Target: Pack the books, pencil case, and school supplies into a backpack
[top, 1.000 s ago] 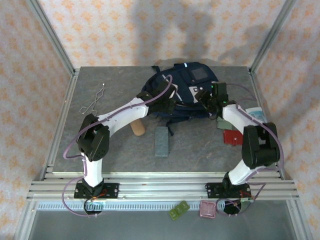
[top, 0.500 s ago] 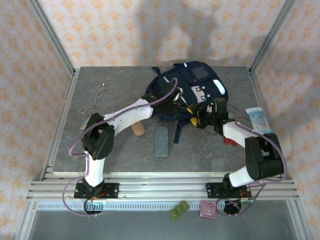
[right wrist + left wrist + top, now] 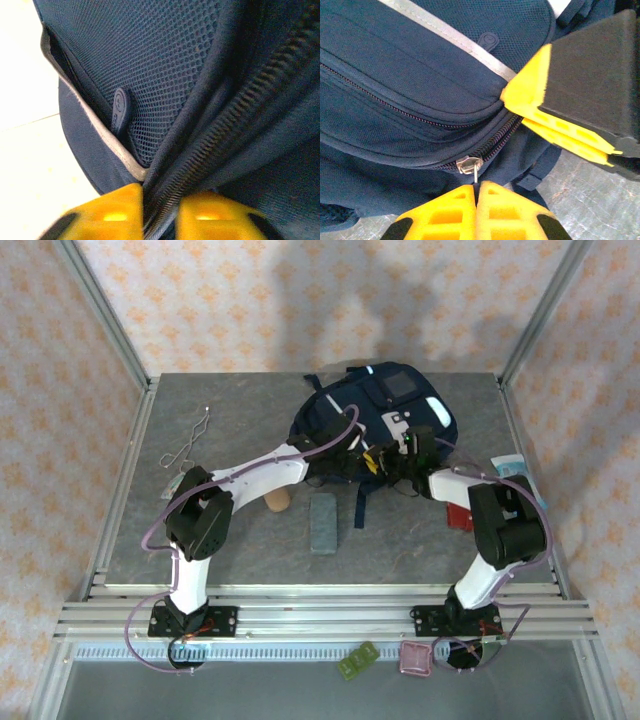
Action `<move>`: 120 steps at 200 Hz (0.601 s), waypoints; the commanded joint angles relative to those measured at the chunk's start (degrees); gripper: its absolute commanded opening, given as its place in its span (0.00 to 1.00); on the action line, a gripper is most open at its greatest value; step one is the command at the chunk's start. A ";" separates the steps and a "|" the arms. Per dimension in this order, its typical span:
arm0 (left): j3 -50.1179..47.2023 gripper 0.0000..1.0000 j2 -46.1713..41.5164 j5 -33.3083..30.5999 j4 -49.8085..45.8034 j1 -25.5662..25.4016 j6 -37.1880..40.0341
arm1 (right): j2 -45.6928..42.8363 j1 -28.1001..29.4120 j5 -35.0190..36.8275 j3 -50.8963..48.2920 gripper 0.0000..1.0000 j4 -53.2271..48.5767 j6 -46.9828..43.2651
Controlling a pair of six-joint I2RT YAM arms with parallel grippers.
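The left third of the table is bare grey surface. The only things there are a thin bent wire in the upper left, close to the left rail, and a small pale item partly under the left arm's elbow. The left arm crosses this open ground on a slant toward the centre.

Below its forearm a tan case pokes out, partly covered. Just right of it a grey-blue case lies flat, with clear table between it and the near edge.

The backpack fills the upper centre, its top close to the far edge. A dark strap trails down beside the grey-blue case.

At the bag's lower rim the left gripper is closed tight. In its wrist view the yellow fingers meet around the thin metal zip pull.

The right gripper sits just beside it, nearly touching. Its fingers are drawn in on the backpack's zip seam, with the teeth and fabric running between them.

Further right a red book lies partly under the right arm. A pale blue-and-white packet rests against the right rail, so little free room remains on that side.
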 commanded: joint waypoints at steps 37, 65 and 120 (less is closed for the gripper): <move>-4.18 0.00 -4.04 -11.56 4.01 3.26 1.17 | -3.84 -1.09 7.93 -1.88 0.00 -1.36 -3.52; -6.77 0.00 -4.71 -15.70 6.67 8.45 0.64 | -7.53 -2.18 8.63 -5.93 0.00 -1.50 -3.79; -7.09 0.00 -5.68 -15.85 8.54 15.43 -0.42 | -11.26 -2.97 8.53 -9.36 0.00 -1.01 -4.77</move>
